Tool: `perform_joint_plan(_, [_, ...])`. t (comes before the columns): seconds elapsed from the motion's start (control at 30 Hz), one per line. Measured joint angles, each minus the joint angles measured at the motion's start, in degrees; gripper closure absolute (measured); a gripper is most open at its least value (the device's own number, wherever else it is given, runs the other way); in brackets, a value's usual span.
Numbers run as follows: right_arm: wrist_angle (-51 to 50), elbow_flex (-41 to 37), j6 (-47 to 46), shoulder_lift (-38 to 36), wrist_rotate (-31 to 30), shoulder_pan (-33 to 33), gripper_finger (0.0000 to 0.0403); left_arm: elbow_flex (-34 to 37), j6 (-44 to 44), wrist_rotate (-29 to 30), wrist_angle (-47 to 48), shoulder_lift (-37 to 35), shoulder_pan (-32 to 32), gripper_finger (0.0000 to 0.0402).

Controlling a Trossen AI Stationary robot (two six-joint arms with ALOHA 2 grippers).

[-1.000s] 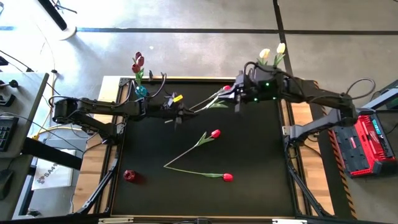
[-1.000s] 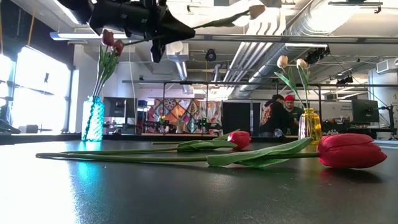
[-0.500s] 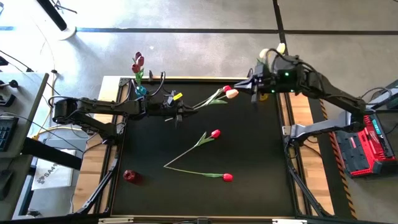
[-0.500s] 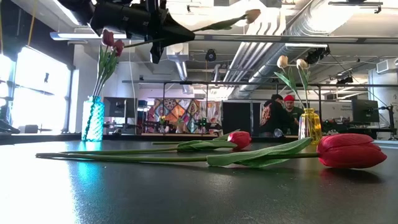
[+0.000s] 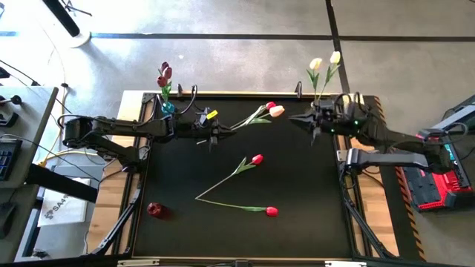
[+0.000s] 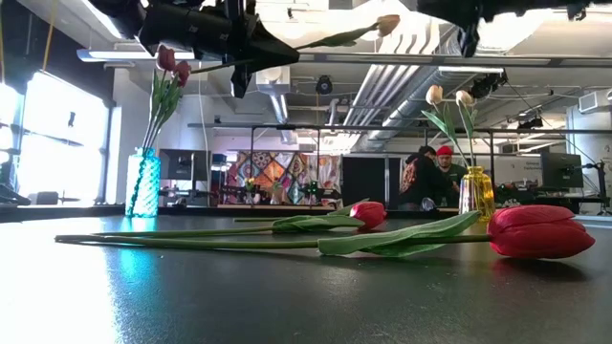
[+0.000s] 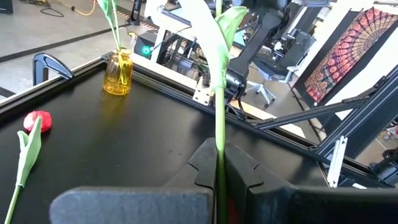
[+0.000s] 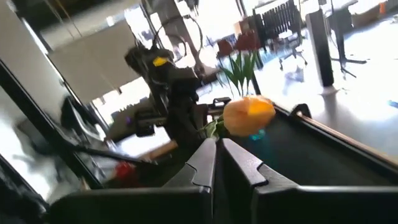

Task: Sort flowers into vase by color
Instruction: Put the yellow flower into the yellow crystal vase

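Left gripper (image 5: 211,130) is pinching a cream tulip (image 5: 276,111) aloft, my right (image 5: 315,122) closing empty; both vases are holding pairs, three red tulips (image 5: 257,159) lying unsorted.

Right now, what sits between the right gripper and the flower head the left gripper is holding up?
Nothing: in the high view, only bare black mat separates the right gripper from the cream flower head that the left gripper holds.

Black table (image 5: 297,185) — three red tulips (image 5: 257,159) (image 5: 271,211), two vases (image 5: 168,108) (image 6: 476,194).
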State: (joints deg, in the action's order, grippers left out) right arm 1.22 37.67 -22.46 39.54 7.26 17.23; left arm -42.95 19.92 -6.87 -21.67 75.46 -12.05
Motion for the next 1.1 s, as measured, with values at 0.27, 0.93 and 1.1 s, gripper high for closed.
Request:
perform_joint_plan(0.27, [12.69, -13.01, -3.88, -5.9, -2.15, 0.0, 0.0392, 0.0, -0.08, 0.89, 0.0, 0.0, 0.0, 0.0401])
perform_joint_plan(0.93, [43.19, -20.81, -7.27, 10.46, -7.02, -0.02, 0.0239, 0.01, 1.01, 3.29, -5.44, 0.02, -4.87, 0.0401])
perform_joint_plan(1.1, [56.24, -20.47, -10.92, 18.97, -6.7, -0.02, 0.0207, 0.01, 0.98, 6.8, -5.46, 0.02, -4.32, 0.0401])
